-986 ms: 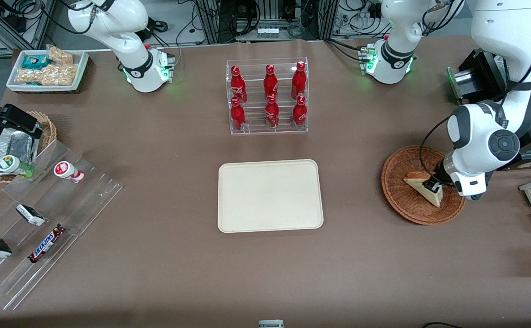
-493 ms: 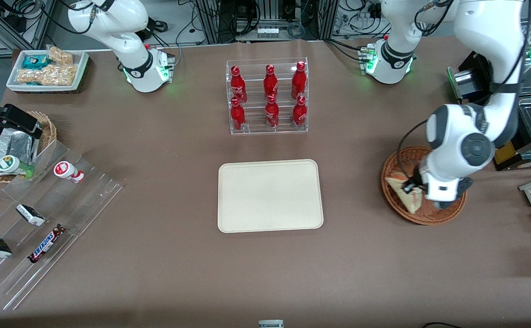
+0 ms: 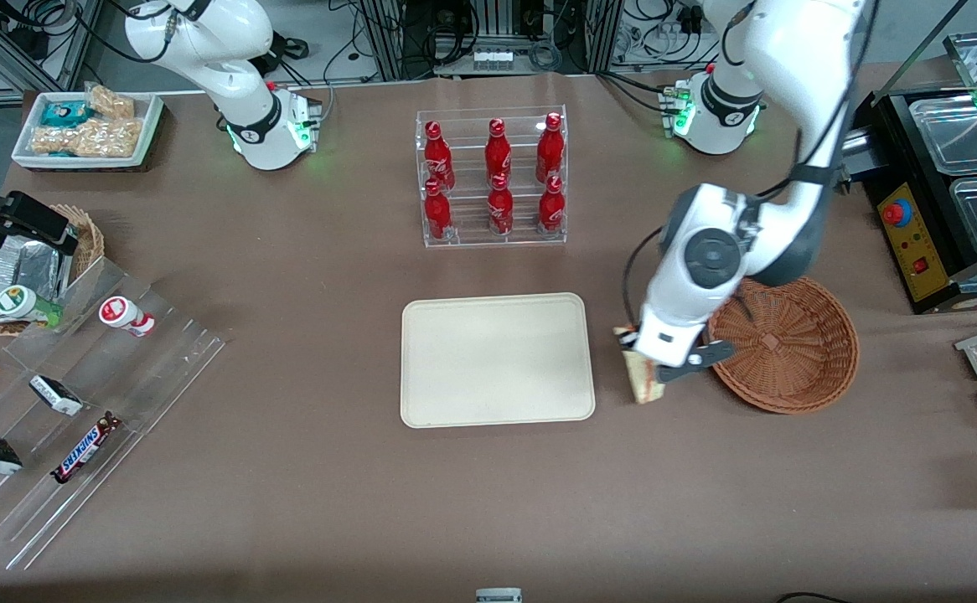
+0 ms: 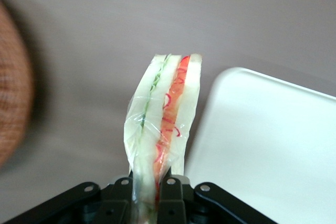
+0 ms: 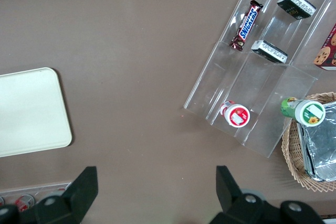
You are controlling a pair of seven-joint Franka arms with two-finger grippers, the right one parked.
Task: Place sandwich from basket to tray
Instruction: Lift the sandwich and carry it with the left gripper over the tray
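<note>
The gripper is clamped on the sandwich, which is held above the bare table between the tray and the basket. In the wrist view the sandwich is pinched edge-on between both fingers, just beside the tray rim.

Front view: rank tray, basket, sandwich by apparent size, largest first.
1. tray
2. basket, somewhat smaller, partly hidden by the arm
3. sandwich, smallest, held in the end effector between basket and tray, so only partly visible
</note>
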